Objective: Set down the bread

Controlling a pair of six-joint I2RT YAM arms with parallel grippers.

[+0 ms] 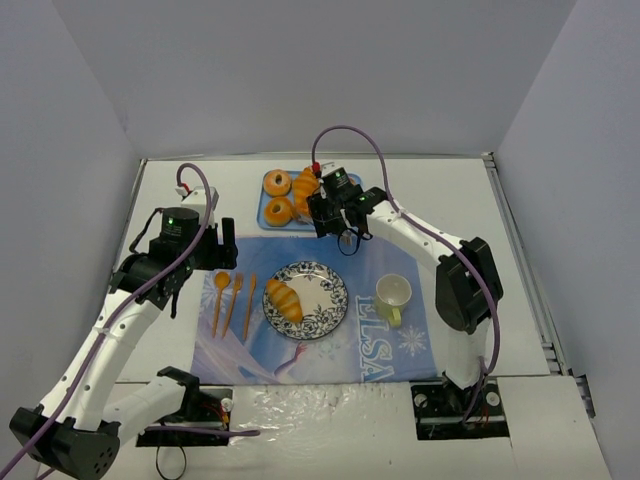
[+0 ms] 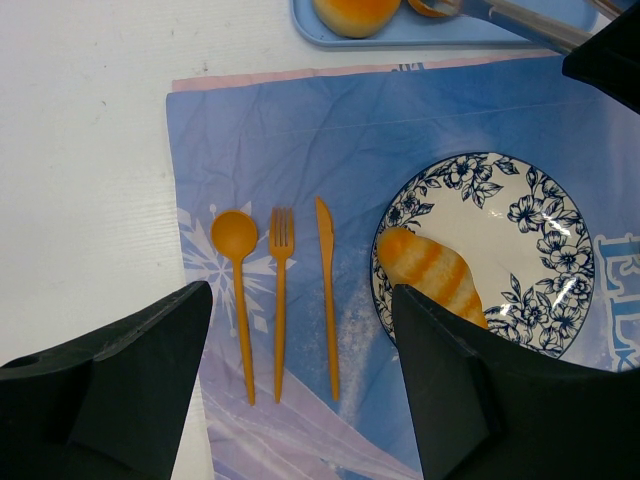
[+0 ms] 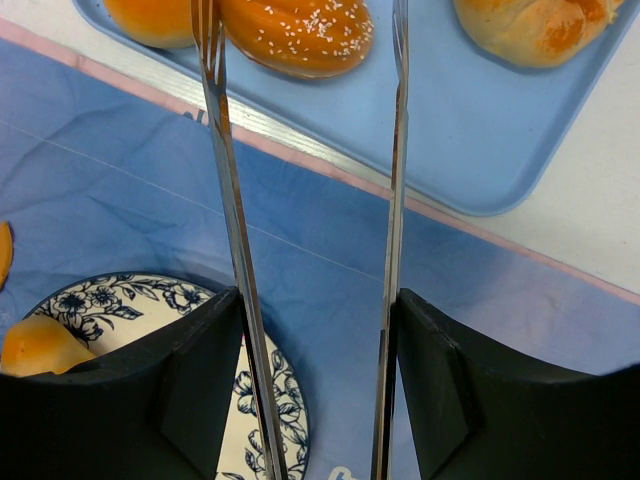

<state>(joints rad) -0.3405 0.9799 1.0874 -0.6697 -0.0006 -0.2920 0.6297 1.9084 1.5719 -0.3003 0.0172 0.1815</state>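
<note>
Right hand [image 3: 318, 300] is gripping a pair of metal tongs [image 3: 228, 180], fingers pressing on the outsides of both arms. The tongs are standing spread, tips reaching over the blue tray [image 3: 450, 130] with the sesame bread [image 3: 300, 30] sitting between them in the wrist view; can't tell if they are touching it. More buns are lying on the tray at either side. Striped bread [image 2: 435, 275] is lying on the left part of the floral plate [image 2: 530, 200], which is sitting on the placemat [image 2: 300, 130]. Left hand [image 2: 300, 300] is hovering wide and holding nothing, above the spoon [image 2: 235, 240], fork [image 2: 282, 260] and knife [image 2: 325, 280] lined up left of the plate. Mug [image 1: 393, 292] is standing right of the plate, on the mat on the counter [image 1: 450, 190].
</note>
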